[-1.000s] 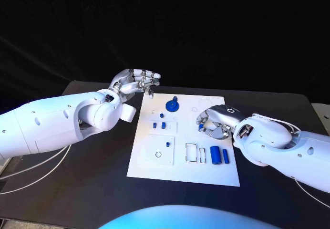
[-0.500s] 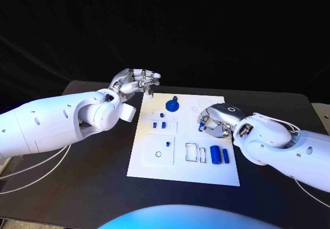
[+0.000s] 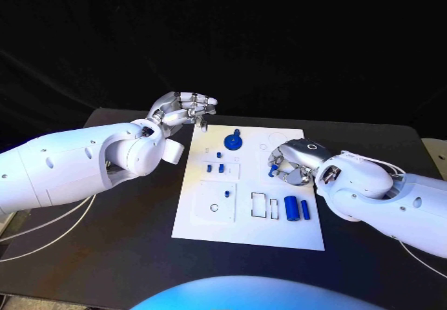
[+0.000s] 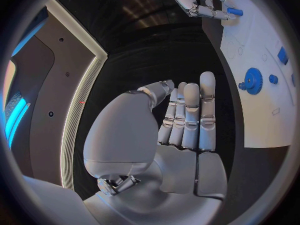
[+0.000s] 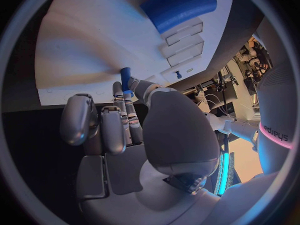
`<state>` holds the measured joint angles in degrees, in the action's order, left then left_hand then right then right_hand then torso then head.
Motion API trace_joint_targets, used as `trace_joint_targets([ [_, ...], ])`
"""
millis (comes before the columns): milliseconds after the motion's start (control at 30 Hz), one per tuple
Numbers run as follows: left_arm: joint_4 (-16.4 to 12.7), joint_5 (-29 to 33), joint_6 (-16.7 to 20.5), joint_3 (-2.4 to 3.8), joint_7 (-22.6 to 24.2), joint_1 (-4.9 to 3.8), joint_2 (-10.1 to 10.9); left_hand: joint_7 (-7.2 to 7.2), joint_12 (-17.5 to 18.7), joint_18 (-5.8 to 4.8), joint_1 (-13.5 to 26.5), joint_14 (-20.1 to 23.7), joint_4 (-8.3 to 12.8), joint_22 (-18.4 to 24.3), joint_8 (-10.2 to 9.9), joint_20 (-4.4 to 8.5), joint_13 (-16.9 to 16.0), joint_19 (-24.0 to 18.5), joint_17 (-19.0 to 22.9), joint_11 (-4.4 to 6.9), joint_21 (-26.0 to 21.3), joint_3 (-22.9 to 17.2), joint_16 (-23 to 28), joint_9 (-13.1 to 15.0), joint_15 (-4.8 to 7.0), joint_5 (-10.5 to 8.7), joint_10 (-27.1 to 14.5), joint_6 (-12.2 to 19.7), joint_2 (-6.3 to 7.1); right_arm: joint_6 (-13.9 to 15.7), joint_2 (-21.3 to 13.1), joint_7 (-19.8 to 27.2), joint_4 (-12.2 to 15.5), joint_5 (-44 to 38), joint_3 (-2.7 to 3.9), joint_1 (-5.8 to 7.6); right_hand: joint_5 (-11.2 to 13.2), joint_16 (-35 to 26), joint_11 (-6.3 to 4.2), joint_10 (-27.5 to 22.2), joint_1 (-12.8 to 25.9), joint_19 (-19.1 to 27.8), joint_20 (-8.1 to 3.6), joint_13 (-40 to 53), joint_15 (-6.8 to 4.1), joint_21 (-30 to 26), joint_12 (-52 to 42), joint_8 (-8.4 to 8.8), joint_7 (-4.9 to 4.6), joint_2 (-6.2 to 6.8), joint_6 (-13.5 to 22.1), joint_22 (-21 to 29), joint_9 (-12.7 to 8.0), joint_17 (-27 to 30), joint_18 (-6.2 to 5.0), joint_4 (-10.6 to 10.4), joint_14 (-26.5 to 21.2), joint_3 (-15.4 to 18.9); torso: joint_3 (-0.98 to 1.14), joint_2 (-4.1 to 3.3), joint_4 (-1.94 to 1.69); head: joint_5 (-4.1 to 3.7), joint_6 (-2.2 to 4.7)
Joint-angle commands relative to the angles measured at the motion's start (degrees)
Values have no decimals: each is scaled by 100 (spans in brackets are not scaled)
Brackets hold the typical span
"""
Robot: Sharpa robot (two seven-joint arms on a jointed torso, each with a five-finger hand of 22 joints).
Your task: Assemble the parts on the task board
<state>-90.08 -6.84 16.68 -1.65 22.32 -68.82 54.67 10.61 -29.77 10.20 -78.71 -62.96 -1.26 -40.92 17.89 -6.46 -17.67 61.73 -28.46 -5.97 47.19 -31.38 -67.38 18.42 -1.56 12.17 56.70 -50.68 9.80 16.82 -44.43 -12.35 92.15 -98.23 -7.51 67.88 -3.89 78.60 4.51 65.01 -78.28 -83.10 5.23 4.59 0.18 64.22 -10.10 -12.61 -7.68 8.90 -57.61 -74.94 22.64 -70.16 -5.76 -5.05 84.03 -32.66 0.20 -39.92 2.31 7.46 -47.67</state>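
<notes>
One small blue peg (image 3: 273,171) is pinched in the right hand (image 3: 291,163), held low over the right side of the white board (image 3: 247,229), probably so it can drop into a hole there. The left hand (image 3: 185,108) holds nothing, its fingers loosely curled at the board's far left corner, seemingly parked out of the way. Two blue cylinders (image 3: 297,209) and a blue gear (image 3: 233,142) sit on the board.

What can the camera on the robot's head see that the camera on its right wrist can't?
Head view alone: the left hand raised beyond the white board's far left corner, holding nothing, and the blue wheel on the board. Right wrist view alone: a close look at the right hand's fingers pinching a small blue peg. Both: the right hand, the board, and a blue cylinder lying on it.
</notes>
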Motion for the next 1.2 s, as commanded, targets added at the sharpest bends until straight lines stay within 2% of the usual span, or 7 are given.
trace_joint_targets([
  [33,-12,15,-85,3,21,-5,-5,-6,-19,36,-2,31,32,2,14,-24,-5,4,5,-5,-19,-6,5,5,-13,13,-26,43,-41,-259,4,-89,-27,-106,-15,-16,23,16,4,15,39,-29,6,-9,-42,22,29,-21,-18,12,2,-161,3,3,101,8,193,-5,0,-3,-3,1,-5],
  [433,-15,15,-72,3,25,-6,-3,-6,-19,36,-2,31,32,2,14,-24,-5,4,5,-5,-19,-6,5,5,-13,13,-26,43,-41,-295,30,-82,-70,-88,-19,-16,40,21,-2,42,21,-34,4,-9,-42,48,35,-40,-13,-8,-14,-179,13,-3,106,20,194,-29,-3,-2,-3,4,-7],
  [600,-17,16,-59,3,34,-6,-2,-5,-32,36,5,32,27,1,18,-25,-6,3,6,-6,-19,-9,3,7,-14,14,-34,46,-51,-89,26,-49,-54,-83,-20,-18,32,43,-29,175,-55,-87,-11,5,-69,251,37,-125,0,-81,-104,-298,63,-28,142,89,203,-94,0,-2,-2,10,-9],
  [933,-5,17,-52,3,44,-6,-8,-6,-36,36,3,32,27,0,20,-25,-6,4,7,-5,-19,-13,2,8,-14,16,-36,46,-57,346,-34,-20,64,-59,-14,-20,29,54,-37,228,-65,-109,-17,13,-75,331,45,-149,-6,-94,-121,-345,81,-39,156,111,208,-109,1,0,-5,15,-6],
  [1133,10,17,-49,3,49,-5,-12,-6,-41,36,2,32,27,0,22,-25,-7,4,7,-5,-19,-17,1,9,-14,17,-39,46,-62,498,-141,-22,231,40,31,0,29,59,-39,240,-69,-112,-19,15,-76,341,48,-156,-7,-97,-127,-352,86,-46,158,118,210,-114,1,5,6,18,-1],
  [1200,12,17,-52,3,50,-5,-17,-6,-41,36,2,32,27,0,22,-25,-7,4,7,-5,-19,-17,1,9,-14,17,-39,46,-62,515,-197,-36,325,95,51,28,30,62,-40,249,-71,-115,-20,17,-77,354,51,-163,-7,-99,-133,-359,91,-50,160,123,211,-117,3,7,7,42,1],
])
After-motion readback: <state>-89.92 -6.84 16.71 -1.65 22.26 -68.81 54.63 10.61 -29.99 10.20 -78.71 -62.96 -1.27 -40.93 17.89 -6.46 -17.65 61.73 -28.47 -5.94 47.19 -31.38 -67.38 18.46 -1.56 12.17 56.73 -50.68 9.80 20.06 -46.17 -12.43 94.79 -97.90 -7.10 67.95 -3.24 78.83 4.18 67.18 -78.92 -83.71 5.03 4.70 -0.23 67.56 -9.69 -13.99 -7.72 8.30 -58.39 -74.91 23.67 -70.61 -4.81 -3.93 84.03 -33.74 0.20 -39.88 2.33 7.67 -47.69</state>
